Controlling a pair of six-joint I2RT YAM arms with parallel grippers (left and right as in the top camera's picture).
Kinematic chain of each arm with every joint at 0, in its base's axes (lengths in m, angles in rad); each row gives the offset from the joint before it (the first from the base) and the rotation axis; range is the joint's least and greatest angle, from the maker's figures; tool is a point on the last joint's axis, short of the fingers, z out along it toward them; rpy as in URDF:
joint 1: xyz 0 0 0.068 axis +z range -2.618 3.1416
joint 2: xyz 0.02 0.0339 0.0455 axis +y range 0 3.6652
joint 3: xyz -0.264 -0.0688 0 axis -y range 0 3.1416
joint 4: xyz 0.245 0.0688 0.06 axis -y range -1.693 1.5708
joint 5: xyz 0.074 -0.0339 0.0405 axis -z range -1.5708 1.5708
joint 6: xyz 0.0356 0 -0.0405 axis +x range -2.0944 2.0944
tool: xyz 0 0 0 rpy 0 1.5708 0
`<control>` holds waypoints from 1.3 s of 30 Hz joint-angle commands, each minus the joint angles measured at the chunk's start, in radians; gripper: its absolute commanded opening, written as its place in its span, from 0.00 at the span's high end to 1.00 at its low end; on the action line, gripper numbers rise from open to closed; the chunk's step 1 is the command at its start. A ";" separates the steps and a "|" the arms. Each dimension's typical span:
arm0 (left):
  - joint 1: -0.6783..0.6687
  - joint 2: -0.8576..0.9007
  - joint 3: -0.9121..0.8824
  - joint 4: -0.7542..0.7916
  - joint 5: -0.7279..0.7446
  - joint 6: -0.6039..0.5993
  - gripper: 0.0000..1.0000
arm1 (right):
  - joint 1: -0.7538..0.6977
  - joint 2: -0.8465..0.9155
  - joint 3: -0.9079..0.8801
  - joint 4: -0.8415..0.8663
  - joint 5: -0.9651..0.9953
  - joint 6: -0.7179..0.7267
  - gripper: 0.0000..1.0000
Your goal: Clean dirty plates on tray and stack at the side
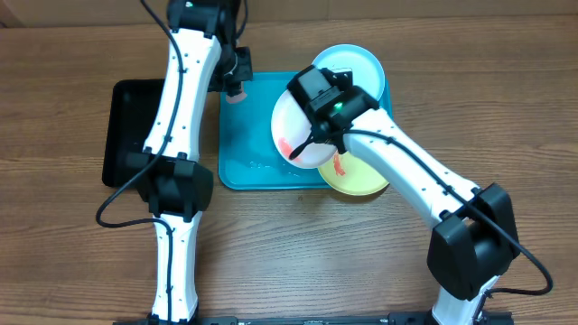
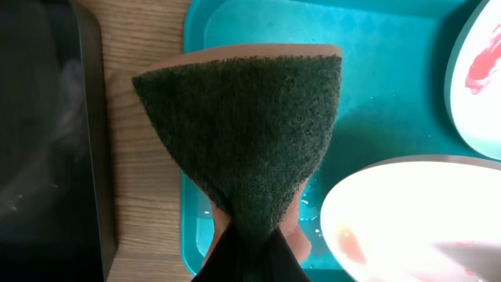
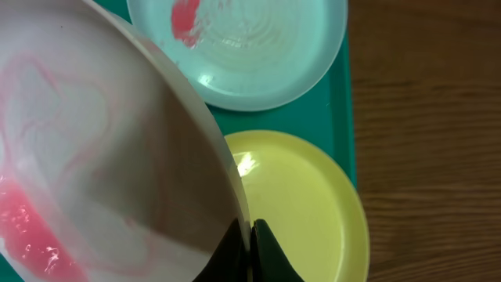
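Observation:
My right gripper (image 1: 307,143) (image 3: 250,235) is shut on the rim of the white plate (image 1: 291,122) (image 3: 94,141) and holds it tilted above the turquoise tray (image 1: 248,153) (image 3: 341,102). Red smears cover the plate's face. The light-blue-rimmed plate (image 1: 361,65) (image 3: 258,63) lies at the tray's far right with a red smear on it. The yellow-green plate (image 1: 361,181) (image 3: 313,211) lies at the near right. My left gripper (image 1: 237,88) (image 2: 254,254) is shut on a green scouring sponge (image 2: 243,133) over the tray's far left corner, beside the white plate (image 2: 415,219).
A black tray (image 1: 131,126) (image 2: 39,141) lies left of the turquoise tray with a strip of wooden table (image 2: 145,219) between them. Water drops glisten on the turquoise tray's floor (image 2: 376,94). Bare wooden table (image 1: 506,99) stretches to the right.

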 commanded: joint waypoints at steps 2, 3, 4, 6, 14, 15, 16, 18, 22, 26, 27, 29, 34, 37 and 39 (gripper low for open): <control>0.073 -0.010 0.021 -0.010 0.127 0.008 0.96 | 0.064 -0.056 0.005 0.015 0.318 0.002 0.96; 0.089 -0.010 0.023 -0.011 0.150 0.009 0.96 | 0.077 -0.056 0.005 0.018 0.360 0.002 0.96; 0.101 -0.010 0.026 -0.013 0.177 0.009 0.96 | 0.092 -0.056 0.005 0.025 0.410 0.002 0.96; 0.126 -0.010 0.031 -0.012 0.254 0.028 0.96 | 0.122 -0.056 0.005 0.042 0.517 0.003 0.96; 0.131 -0.010 0.034 -0.013 0.307 0.077 0.96 | 0.249 -0.056 0.005 0.203 0.916 0.002 0.96; 0.129 -0.010 0.034 -0.013 0.303 0.077 0.96 | 0.262 -0.056 0.005 0.220 0.953 0.002 0.96; 0.129 -0.010 0.034 -0.012 0.303 0.077 0.96 | 0.272 -0.056 0.005 0.231 0.975 0.002 0.96; 0.129 -0.010 0.034 -0.009 0.303 0.076 0.96 | 0.287 -0.056 0.005 0.236 0.992 0.001 0.96; 0.132 -0.010 0.034 -0.005 0.303 0.076 0.96 | 0.294 -0.056 0.005 0.233 0.991 0.001 0.96; 0.133 -0.010 0.034 -0.005 0.286 0.076 0.96 | 0.293 -0.056 0.005 0.232 0.974 0.001 0.96; 0.133 -0.010 0.034 -0.005 0.276 0.076 0.96 | 0.292 -0.056 0.005 0.230 0.949 0.002 0.96; 0.133 -0.010 0.034 -0.005 0.270 0.076 0.96 | 0.292 -0.056 0.005 0.221 0.887 0.002 0.96; 0.129 -0.010 0.034 -0.005 0.270 0.074 0.96 | 0.267 -0.056 0.005 0.143 0.586 0.003 0.96; 0.123 -0.010 0.034 -0.005 0.267 0.073 0.96 | 0.218 -0.060 0.005 0.101 0.370 0.006 0.96; 0.118 -0.010 0.033 -0.005 0.252 0.072 0.96 | 0.172 -0.069 0.005 0.075 0.201 0.015 0.96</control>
